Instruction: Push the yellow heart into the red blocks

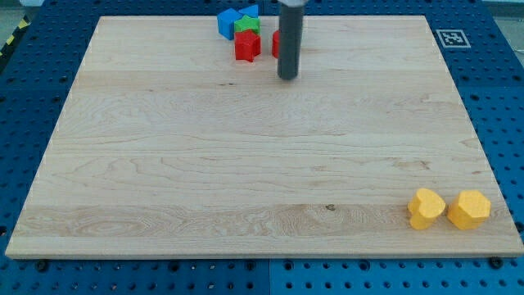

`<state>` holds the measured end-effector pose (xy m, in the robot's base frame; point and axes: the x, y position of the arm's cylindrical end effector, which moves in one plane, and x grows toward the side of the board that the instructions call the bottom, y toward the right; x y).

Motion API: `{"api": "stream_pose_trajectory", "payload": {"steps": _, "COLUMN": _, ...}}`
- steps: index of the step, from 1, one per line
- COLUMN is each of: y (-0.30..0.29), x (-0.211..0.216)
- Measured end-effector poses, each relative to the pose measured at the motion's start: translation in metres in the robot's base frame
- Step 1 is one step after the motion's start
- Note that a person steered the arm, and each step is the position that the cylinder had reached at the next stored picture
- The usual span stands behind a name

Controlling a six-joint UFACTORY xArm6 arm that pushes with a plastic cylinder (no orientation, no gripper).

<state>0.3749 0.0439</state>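
The yellow heart lies near the board's bottom right corner, with a yellow hexagon just to its right. A red star-shaped block sits near the view's top centre. A second red block is mostly hidden behind the rod. My tip rests on the board just below and right of the red blocks, far from the yellow heart.
A blue block, a green block and another blue piece cluster above the red star at the top edge. The wooden board sits on a blue pegboard table. A marker tag lies at the top right.
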Motion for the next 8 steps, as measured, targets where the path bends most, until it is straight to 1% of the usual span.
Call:
{"api": "stream_pose_trajectory", "payload": {"steps": 2, "y": 0.033, "x": 0.227}}
{"api": "stream_pose_trajectory", "payload": {"steps": 3, "y": 0.039, "x": 0.243}}
{"api": "stream_pose_trajectory", "payload": {"steps": 4, "y": 0.044, "x": 0.243}}
{"api": "stream_pose_trajectory", "payload": {"steps": 6, "y": 0.130, "x": 0.244}}
{"api": "stream_pose_trajectory", "payload": {"steps": 7, "y": 0.145, "x": 0.244}}
{"api": "stream_pose_trajectory", "payload": {"steps": 8, "y": 0.146, "x": 0.244}}
